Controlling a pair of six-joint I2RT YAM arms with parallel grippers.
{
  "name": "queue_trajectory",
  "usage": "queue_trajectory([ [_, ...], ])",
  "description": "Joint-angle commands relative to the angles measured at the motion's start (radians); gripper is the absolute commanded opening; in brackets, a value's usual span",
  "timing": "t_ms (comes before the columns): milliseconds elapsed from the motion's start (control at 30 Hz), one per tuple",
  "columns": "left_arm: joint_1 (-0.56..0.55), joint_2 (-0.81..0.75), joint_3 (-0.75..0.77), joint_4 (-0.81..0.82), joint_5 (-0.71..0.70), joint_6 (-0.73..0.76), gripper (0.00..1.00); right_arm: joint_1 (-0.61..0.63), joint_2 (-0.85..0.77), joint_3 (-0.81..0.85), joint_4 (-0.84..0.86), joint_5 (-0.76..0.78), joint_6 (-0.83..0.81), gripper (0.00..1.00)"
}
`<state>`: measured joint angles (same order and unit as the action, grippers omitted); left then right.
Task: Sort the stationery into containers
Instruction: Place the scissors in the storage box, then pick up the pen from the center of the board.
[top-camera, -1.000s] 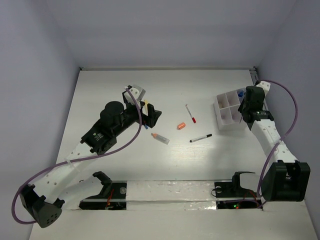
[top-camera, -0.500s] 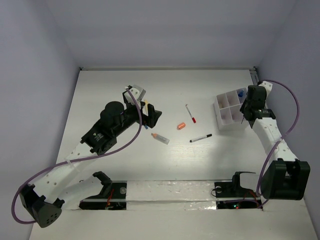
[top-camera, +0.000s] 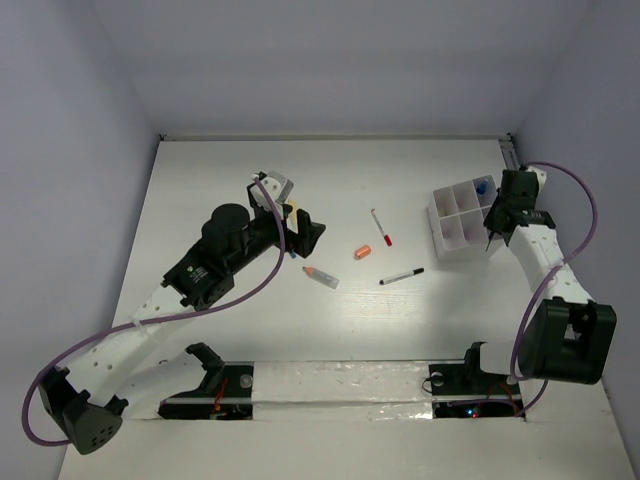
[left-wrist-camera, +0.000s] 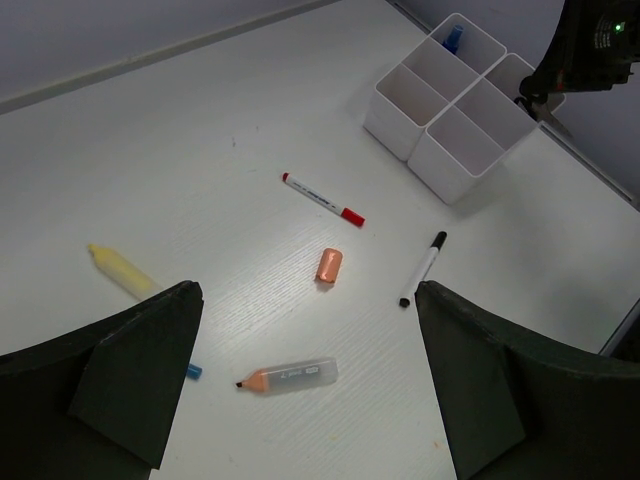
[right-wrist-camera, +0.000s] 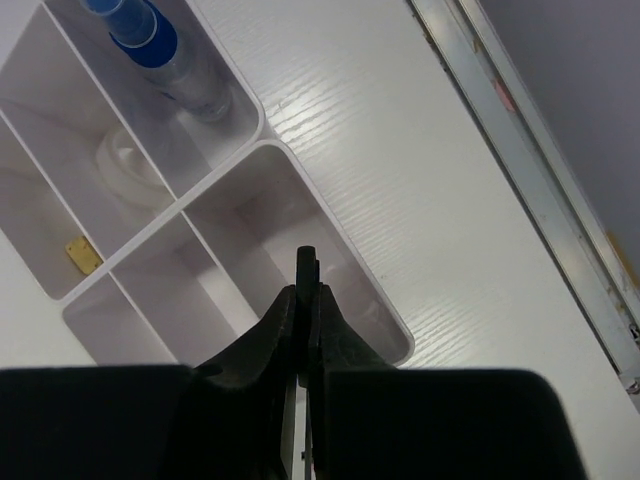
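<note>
While the clenched right hand (right-wrist-camera: 303, 275), holding a thin dark stick, hovers over the box (top-camera: 452, 243), keep the spread left hand (left-wrist-camera: 305, 300) still, clear of the orange cap (left-wrist-camera: 329, 265).

You've got a white counter (top-camera: 200, 180) and a white organizer box (top-camera: 450, 245) at 2 o'clock with a blue-tipped pen (right-wrist-camera: 145, 30) inside. Loose: orange cap (top-camera: 362, 252), red-capped white pen (top-camera: 380, 227), black marker (top-camera: 401, 276), clear orange-tipped crayon (left-wrist-camera: 290, 376), pale yellow stick (left-wrist-camera: 118, 270).

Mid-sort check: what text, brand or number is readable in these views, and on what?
Nothing can be read.
Orange-tipped crayon: dark print on the clear barrel, too blurred.
Red-capped pen: fine marks along the barrel, too small.
Left arm: white markings on the black housing, too small.
</note>
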<state>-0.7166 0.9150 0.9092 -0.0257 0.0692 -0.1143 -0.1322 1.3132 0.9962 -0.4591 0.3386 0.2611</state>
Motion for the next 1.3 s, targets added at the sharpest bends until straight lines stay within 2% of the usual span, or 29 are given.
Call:
queue_trajectory([
  [0, -0.011, -0.008, -0.01, 0.052, -0.003, -0.004, 0.86, -0.012, 0.004, 0.056, -0.012, -0.059, -0.006, 0.12],
  [33, -0.011, -0.008, -0.01, 0.052, -0.005, -0.002, 0.86, -0.012, 0.004, 0.059, -0.012, -0.058, -0.003, 0.31],
  [67, -0.011, -0.007, -0.01, 0.052, -0.005, -0.002, 0.86, -0.012, 0.001, 0.061, -0.012, -0.055, -0.003, 0.4],
  [100, -0.011, -0.008, -0.01, 0.052, -0.006, -0.004, 0.86, -0.012, -0.002, 0.062, -0.012, -0.056, -0.002, 0.53],
  [133, -0.011, -0.007, -0.01, 0.052, -0.006, -0.004, 0.86, -0.012, -0.006, 0.067, -0.012, -0.058, -0.002, 0.58],
  [233, -0.011, -0.007, -0.01, 0.05, -0.008, -0.001, 0.86, -0.012, -0.02, 0.094, -0.015, -0.052, -0.005, 0.71],
  [300, -0.011, -0.008, -0.009, 0.049, -0.009, -0.001, 0.86, -0.012, -0.016, 0.122, -0.029, -0.053, -0.008, 0.75],
  [433, -0.011, -0.01, -0.009, 0.047, -0.02, 0.001, 0.86, -0.012, -0.019, 0.165, -0.041, -0.081, -0.014, 0.76],
  [533, -0.011, -0.008, -0.009, 0.047, -0.02, 0.002, 0.86, -0.012, -0.07, 0.168, 0.002, -0.202, -0.029, 0.76],
  [600, -0.011, -0.007, -0.007, 0.047, -0.02, 0.002, 0.86, -0.012, -0.101, 0.163, 0.025, -0.353, -0.031, 0.76],
  [667, -0.011, -0.005, -0.007, 0.044, -0.032, 0.004, 0.86, -0.012, -0.135, 0.148, 0.054, -0.499, -0.026, 0.69],
  [700, -0.011, -0.007, -0.007, 0.043, -0.034, 0.007, 0.86, 0.009, -0.138, 0.144, 0.063, -0.541, -0.023, 0.63],
  [733, -0.011, -0.01, -0.007, 0.043, -0.045, 0.008, 0.86, 0.026, -0.141, 0.137, 0.074, -0.57, -0.014, 0.43],
  [767, -0.011, -0.01, -0.007, 0.043, -0.049, 0.01, 0.86, 0.048, -0.135, 0.131, 0.079, -0.607, -0.013, 0.33],
  [800, -0.011, -0.01, -0.007, 0.041, -0.052, 0.011, 0.86, 0.075, -0.128, 0.128, 0.08, -0.615, -0.011, 0.28],
  [833, -0.011, -0.01, -0.007, 0.04, -0.06, 0.013, 0.86, 0.148, -0.118, 0.127, 0.082, -0.61, -0.013, 0.19],
  [867, -0.011, -0.008, -0.006, 0.037, -0.06, 0.015, 0.86, 0.237, -0.092, 0.125, 0.088, -0.561, -0.017, 0.14],
  [900, -0.011, -0.008, -0.006, 0.036, -0.06, 0.015, 0.86, 0.238, -0.074, 0.128, 0.088, -0.561, -0.017, 0.14],
  [933, -0.011, -0.008, -0.004, 0.035, -0.06, 0.016, 0.86, 0.315, -0.049, 0.134, 0.085, -0.534, -0.022, 0.14],
  [1067, -0.011, -0.013, -0.006, 0.032, -0.112, 0.024, 0.86, 0.465, 0.085, 0.154, 0.115, -0.489, -0.011, 0.14],
  [1267, -0.011, -0.007, -0.004, 0.027, -0.16, 0.024, 0.86, 0.571, 0.276, 0.211, 0.149, -0.451, -0.008, 0.24],
])
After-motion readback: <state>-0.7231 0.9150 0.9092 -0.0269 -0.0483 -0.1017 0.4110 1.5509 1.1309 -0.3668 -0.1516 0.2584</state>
